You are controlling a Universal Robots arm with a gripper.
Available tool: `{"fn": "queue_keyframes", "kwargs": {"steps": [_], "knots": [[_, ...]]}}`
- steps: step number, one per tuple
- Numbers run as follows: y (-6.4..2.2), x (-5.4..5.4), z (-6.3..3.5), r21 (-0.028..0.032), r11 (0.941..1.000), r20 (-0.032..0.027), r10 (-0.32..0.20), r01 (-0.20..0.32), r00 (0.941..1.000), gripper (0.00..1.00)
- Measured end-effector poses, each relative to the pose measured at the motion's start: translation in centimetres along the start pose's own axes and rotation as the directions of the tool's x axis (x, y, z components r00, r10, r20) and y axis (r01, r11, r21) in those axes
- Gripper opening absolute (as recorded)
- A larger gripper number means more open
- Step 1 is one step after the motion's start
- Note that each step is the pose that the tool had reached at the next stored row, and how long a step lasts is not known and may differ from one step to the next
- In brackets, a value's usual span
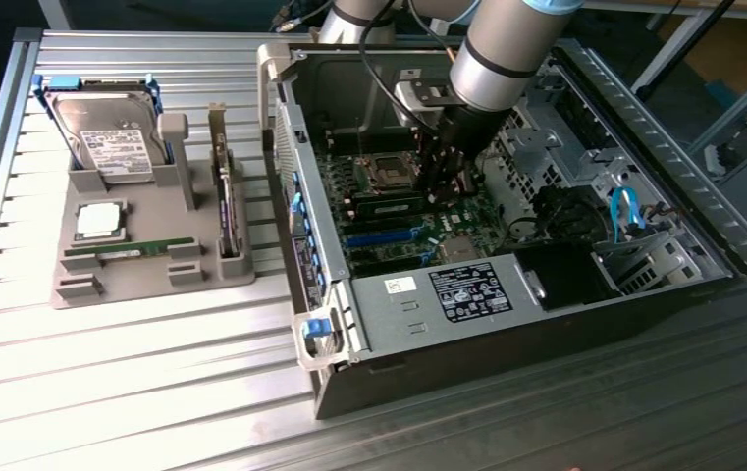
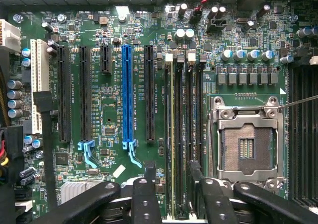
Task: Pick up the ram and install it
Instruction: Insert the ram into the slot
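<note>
Two things are tough to read: in the exterior view the arm (image 1: 510, 49) blocks the fingertips of the gripper (image 1: 447, 182) and the memory slots next to the empty CPU socket (image 1: 387, 175), so the stick is hard to pick out there. The wrist view helps though. The ram (image 2: 172, 124) stands edge-on in a memory slot, the one farthest from the socket in the bank of four beside it. The jaws are spread, one finger (image 2: 150, 177) on each side of the stick with a gap both ways, nothing gripped. A second ram stick (image 1: 131, 248) stands on its long edge in a grey holder (image 1: 150, 280) outside the computer case (image 1: 505, 324), well apart from the socket toward the exterior view's left, along with a hard drive (image 1: 111, 137) and a processor chip (image 1: 98, 221). It all sits on a ribbed aluminium table (image 1: 125, 373).
</note>
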State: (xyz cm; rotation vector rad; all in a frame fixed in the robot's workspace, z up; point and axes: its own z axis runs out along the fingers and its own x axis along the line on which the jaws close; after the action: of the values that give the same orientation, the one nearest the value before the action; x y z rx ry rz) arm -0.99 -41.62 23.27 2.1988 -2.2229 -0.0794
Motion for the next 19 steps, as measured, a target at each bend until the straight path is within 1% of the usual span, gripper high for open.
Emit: {"fn": "queue_keyframes", "kwargs": {"steps": [3,7,9,11,13,19], "knots": [[0.01,0.0,-0.19,0.0000,1.0000,-0.0001,0.000,0.000,1.0000,0.38],[0.03,0.0,-0.78,0.0000,1.0000,0.0001,0.000,0.000,1.0000,0.38],[0.06,0.0,-1.22,0.0000,1.0000,-0.0002,0.000,0.000,1.0000,0.38],[0.09,-0.1,-2.03,0.0000,1.0000,-0.0001,0.000,0.000,1.0000,0.38],[0.11,-0.1,-2.51,0.0000,1.0000,-0.0001,0.000,0.000,1.0000,0.38],[0.17,-0.1,-3.65,0.0000,1.0000,-0.0005,0.000,0.000,1.0000,0.38]]}}
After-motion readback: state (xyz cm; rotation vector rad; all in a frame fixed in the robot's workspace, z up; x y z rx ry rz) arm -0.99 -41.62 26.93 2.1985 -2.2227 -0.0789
